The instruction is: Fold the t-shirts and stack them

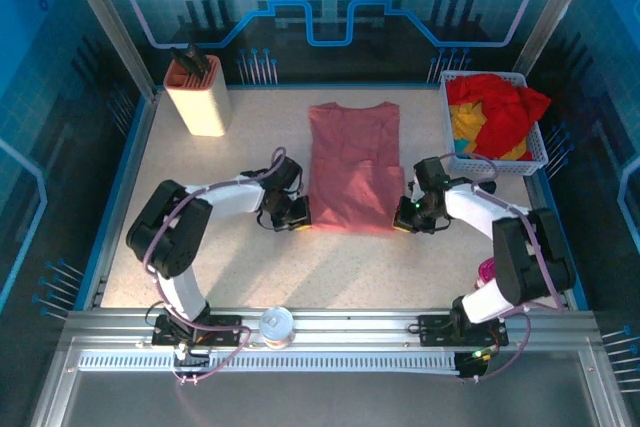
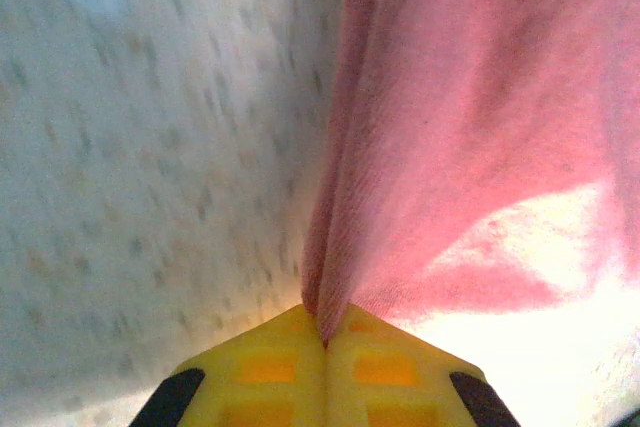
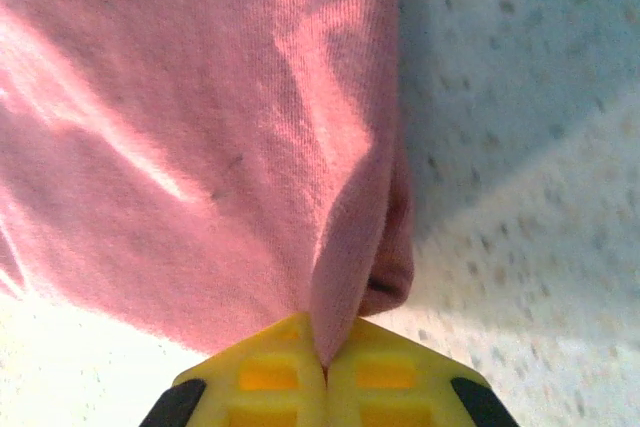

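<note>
The dusty salmon-pink t-shirt (image 1: pixel 352 167) is laid flat in the middle of the top view on the speckled counter (image 1: pixel 240 162). Its collar is turned toward the upper edge of the frame and its sides look to be already folded in, so that a narrow strip is formed.

Its lower edge is taken at both corners. The left pincer (image 1: pixel 297 215) is closed on the lower left corner, and in the left wrist view the cloth is seen pinched between the yellow fingertips (image 2: pixel 270 367), with no gap left between them. The right pincer (image 1: pixel 405 212) is likewise clamped on the lower right corner, where a doubled ridge of fabric is drawn into the seam of the pads (image 3: pixel 385 372).

The two corners are held level and low over the counter, presumably so that the hem can be lifted evenly and carried toward the collar without the strip being skewed.

The red t-shirt (image 1: pixel 505 107) and the yellow t-shirt (image 1: pixel 468 125) are left crumpled in the white mesh basket (image 1: pixel 497 166) at the upper right, well apart from the fold. By this reading the task is in its early part, with one shirt half folded and nothing stacked yet.
</note>
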